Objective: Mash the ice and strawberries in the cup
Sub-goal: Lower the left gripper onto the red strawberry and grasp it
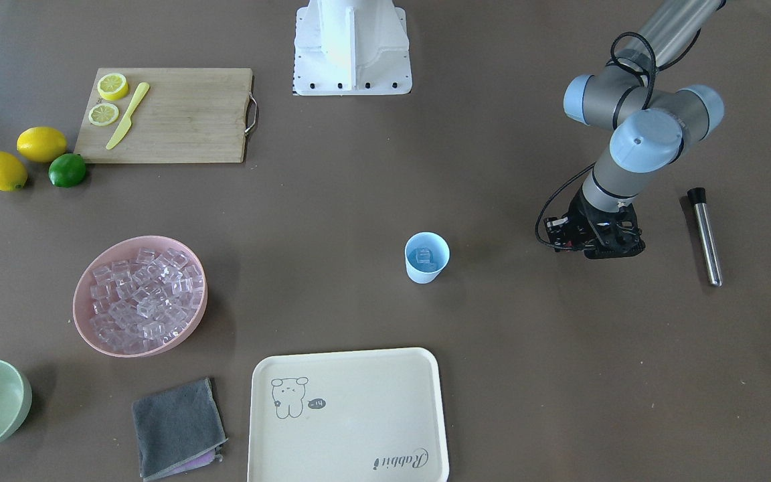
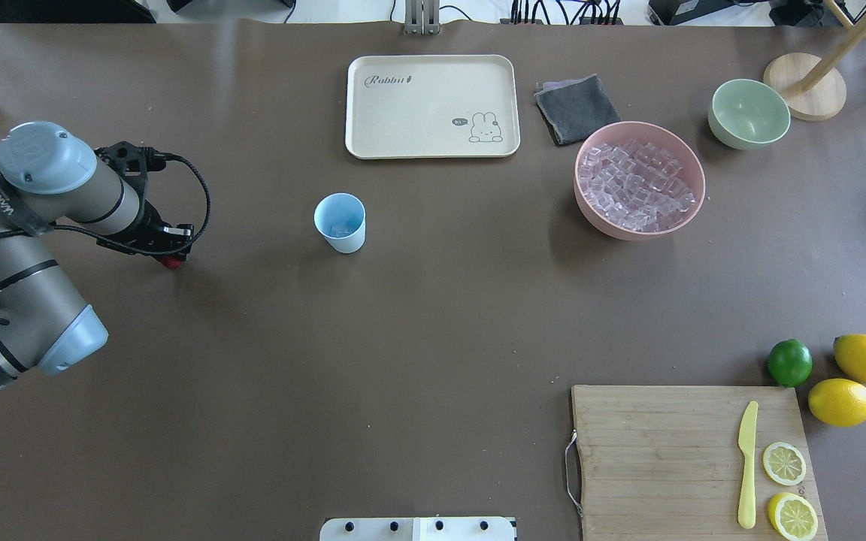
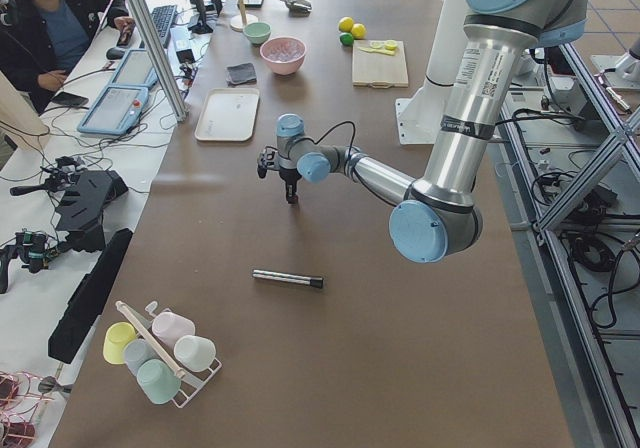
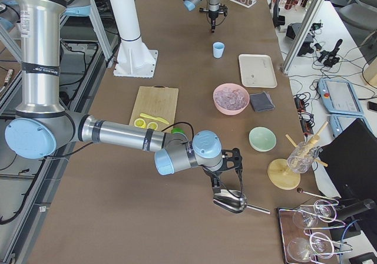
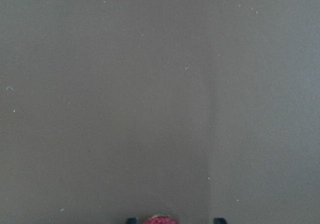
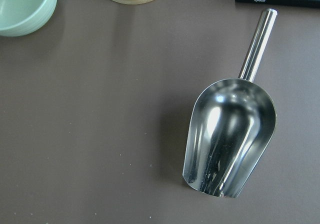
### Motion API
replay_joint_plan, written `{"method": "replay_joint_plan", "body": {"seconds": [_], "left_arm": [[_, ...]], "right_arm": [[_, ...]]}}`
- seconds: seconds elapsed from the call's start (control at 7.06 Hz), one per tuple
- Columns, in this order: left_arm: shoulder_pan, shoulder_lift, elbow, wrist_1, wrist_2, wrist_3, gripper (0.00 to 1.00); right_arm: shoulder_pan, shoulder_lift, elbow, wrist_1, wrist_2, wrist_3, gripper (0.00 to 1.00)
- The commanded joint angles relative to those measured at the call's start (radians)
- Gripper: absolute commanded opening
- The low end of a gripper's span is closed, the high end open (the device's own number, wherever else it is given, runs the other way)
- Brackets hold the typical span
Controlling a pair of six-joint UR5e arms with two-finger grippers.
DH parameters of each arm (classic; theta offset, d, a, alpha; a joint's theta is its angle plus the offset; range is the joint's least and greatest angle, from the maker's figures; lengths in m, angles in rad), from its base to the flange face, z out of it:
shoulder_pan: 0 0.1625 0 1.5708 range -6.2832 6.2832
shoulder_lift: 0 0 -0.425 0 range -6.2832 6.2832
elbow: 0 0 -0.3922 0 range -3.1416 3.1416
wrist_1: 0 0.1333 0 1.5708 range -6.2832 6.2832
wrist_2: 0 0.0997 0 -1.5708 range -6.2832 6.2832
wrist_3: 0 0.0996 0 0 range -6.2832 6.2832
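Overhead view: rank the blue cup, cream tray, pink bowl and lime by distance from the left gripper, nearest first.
From the left gripper, closing on the strawberry:
1. Blue cup, just to its right.
2. Cream tray, far side, centre.
3. Pink bowl, far side, right half.
4. Lime, near side, far right.

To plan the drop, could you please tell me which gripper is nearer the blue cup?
Left. The left gripper, closing on a strawberry, hangs apart from the cup on the robot's left; the right gripper is far off, over the metal scoop.
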Motion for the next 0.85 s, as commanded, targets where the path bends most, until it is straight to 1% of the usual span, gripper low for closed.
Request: {"method": "replay_joint_plan", "body": {"seconds": [0.0,0.14,0.28,0.42,0.57,0.71], "left_arm": [[-0.009,-0.014,-0.012,0.002,-0.005,0.009,0.0],[-0.015,-0.025,-0.044,0.011,-0.002,0.006,0.0],[-0.026,-0.09,-0.045,0.04,-0.004,-0.002,0.0],[-0.023,-0.214,-0.039,0.147,0.001,-0.044,0.0],[-0.018,-0.316,-0.042,0.235,-0.001,-0.121,0.0],[-0.012,-0.341,-0.044,0.232,-0.001,-0.134,0.0]], "right_arm": [[0.004,0.001,0.0,-0.002,0.0,-0.001,1.0],[0.01,0.001,0.002,-0.002,-0.001,-0.001,1.0],[0.012,-0.002,0.003,0.0,-0.001,-0.001,1.0],[0.012,-0.006,0.005,0.0,-0.001,-0.001,1.0],[0.01,-0.006,0.005,0.0,-0.001,-0.001,1.0],[0.012,-0.006,0.006,0.0,-0.001,-0.001,1.0]]}}
